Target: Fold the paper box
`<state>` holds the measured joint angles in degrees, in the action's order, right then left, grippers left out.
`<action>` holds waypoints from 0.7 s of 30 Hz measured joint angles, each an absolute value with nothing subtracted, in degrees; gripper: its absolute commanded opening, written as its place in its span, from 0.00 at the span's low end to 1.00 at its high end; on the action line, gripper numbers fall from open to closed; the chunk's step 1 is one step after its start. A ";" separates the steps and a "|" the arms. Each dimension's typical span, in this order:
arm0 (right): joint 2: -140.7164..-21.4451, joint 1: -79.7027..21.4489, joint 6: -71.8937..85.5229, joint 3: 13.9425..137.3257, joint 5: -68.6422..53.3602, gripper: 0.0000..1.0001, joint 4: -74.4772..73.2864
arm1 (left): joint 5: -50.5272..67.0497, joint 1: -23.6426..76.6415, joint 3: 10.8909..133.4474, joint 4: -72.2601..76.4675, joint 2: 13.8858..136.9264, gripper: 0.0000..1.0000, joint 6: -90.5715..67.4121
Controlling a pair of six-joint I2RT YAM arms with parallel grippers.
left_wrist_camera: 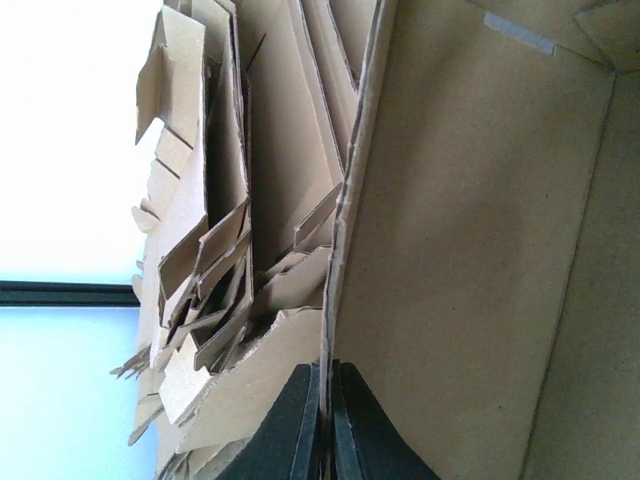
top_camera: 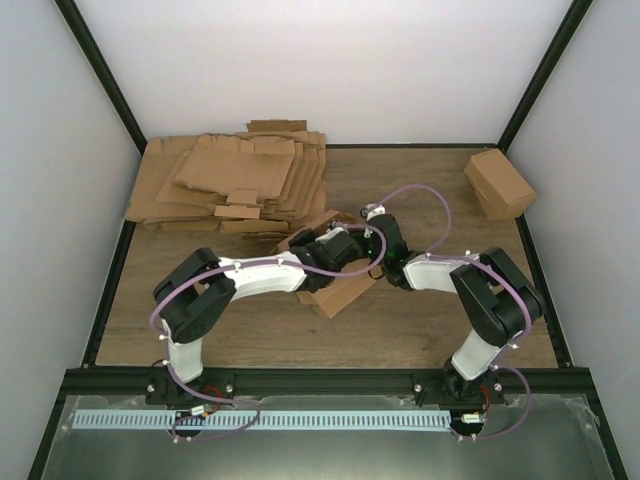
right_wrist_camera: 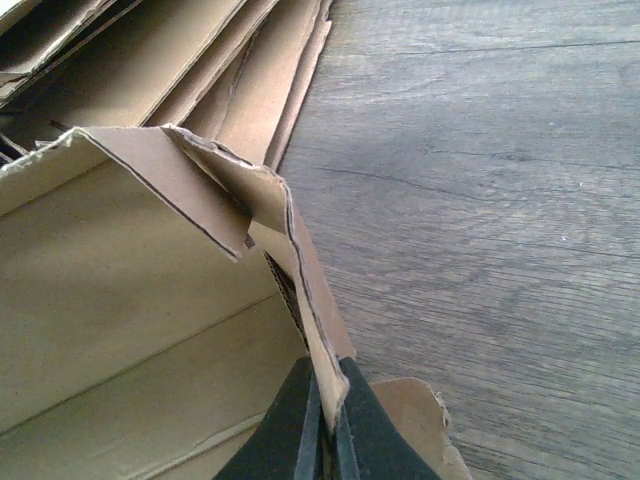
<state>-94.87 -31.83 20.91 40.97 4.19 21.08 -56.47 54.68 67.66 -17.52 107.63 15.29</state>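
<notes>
two arms, bases on one black rail at the near edge; one slotted pale strip lies in front of it. surface: wood-grain table. room: black frame posts, plain white walls on three sides. mid-table: one paper box, part-erected, with both arms meeting over it. left gripper clenched on a wall edge of the box. right gripper clenched on a bent corner flap. far left: one pile of flat brown sheets, just behind the box. far right corner: one closed brown carton, well apart.
</notes>
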 measured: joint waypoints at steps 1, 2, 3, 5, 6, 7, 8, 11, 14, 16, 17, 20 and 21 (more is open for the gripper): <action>-94.87 -31.57 20.82 40.62 3.75 0.01 21.61 | -56.80 54.89 67.61 -17.26 107.63 0.04 15.51; -94.87 -31.48 20.75 40.38 3.20 0.03 22.09 | -57.17 55.11 67.51 -17.12 107.68 0.04 15.88; -94.87 -31.38 20.58 40.27 2.70 0.06 22.39 | -57.76 55.42 67.33 -16.99 107.85 0.04 16.34; -94.87 -31.29 20.32 40.01 1.06 0.08 23.09 | -59.42 56.10 66.83 -16.45 108.53 0.04 17.10; -94.87 -31.29 20.08 39.59 -0.05 0.08 23.66 | -60.47 56.49 66.48 -15.97 108.97 0.04 17.43; -94.87 -31.29 19.97 39.13 -0.99 0.08 24.08 | -61.43 56.82 66.28 -15.64 109.32 0.04 17.76; -94.87 -31.29 19.90 38.37 -2.13 0.08 24.62 | -62.15 57.10 66.11 -15.25 109.56 0.04 18.04; -94.87 -31.11 19.64 36.60 -4.73 0.11 26.06 | -63.51 57.82 65.71 -14.48 109.78 0.04 18.33; -94.87 -30.48 19.05 35.46 -8.05 0.16 27.57 | -63.99 58.22 65.28 -13.87 109.78 0.04 18.61; -94.87 -29.82 18.76 35.03 -10.92 0.20 28.49 | -64.07 58.26 65.08 -13.43 109.78 0.04 18.92; -94.87 -29.50 18.61 34.83 -12.29 0.24 28.95 | -64.05 58.26 64.99 -13.19 109.78 0.04 19.05; -94.94 -28.23 18.09 34.72 -16.64 0.32 29.74 | -64.01 58.22 64.51 -12.43 109.78 0.04 19.81; -95.02 -27.59 17.89 34.72 -18.20 0.35 30.13 | -64.03 58.24 64.47 -12.38 109.78 0.04 20.05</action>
